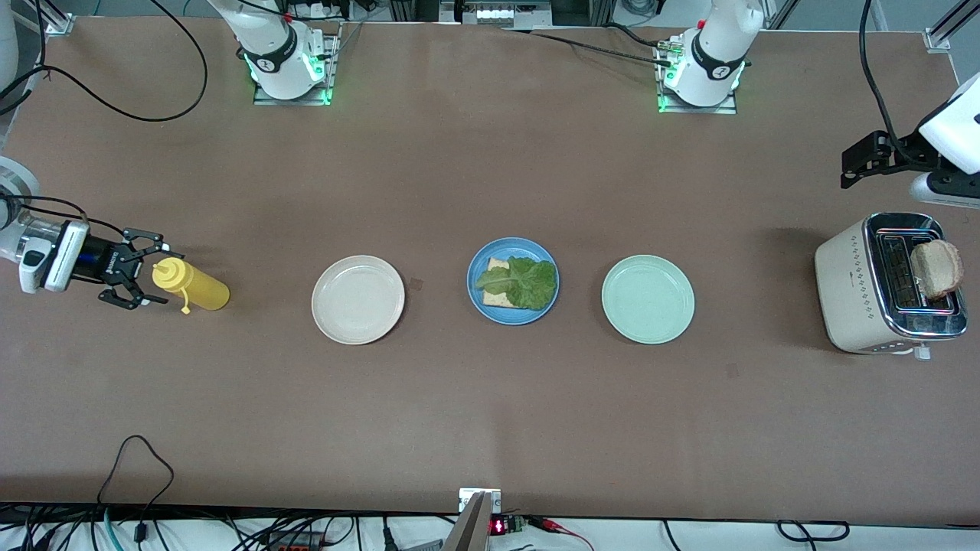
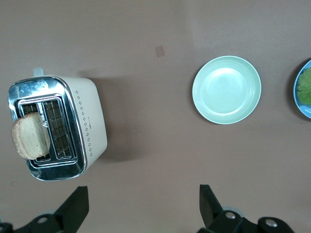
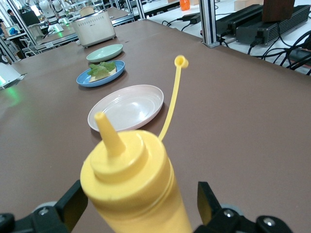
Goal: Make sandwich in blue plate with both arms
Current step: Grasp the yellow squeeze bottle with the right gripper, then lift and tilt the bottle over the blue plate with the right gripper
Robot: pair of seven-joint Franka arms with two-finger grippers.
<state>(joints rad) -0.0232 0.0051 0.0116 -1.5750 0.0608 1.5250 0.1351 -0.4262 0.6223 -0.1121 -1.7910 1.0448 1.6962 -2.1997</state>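
The blue plate (image 1: pixel 514 246) sits mid-table with one toasted bread slice (image 1: pixel 496 266) on it and a green lettuce leaf (image 1: pixel 524 282) on top. A second bread slice (image 1: pixel 935 268) stands up out of the toaster (image 1: pixel 857 283) at the left arm's end; it also shows in the left wrist view (image 2: pixel 30 136). My left gripper (image 1: pixel 848 168) (image 2: pixel 141 206) is open and empty, up over the table beside the toaster. My right gripper (image 1: pixel 157 274) (image 3: pixel 141 204) is open, with its fingers on either side of an upright yellow squeeze bottle (image 1: pixel 195 287) (image 3: pixel 133 189), not touching it.
A cream-white plate (image 1: pixel 357 299) lies between the bottle and the blue plate. A pale green plate (image 1: pixel 648 299) (image 2: pixel 226 90) lies between the blue plate and the toaster. The bottle's cap dangles on its strap (image 3: pixel 170 102). Cables run along the table edges.
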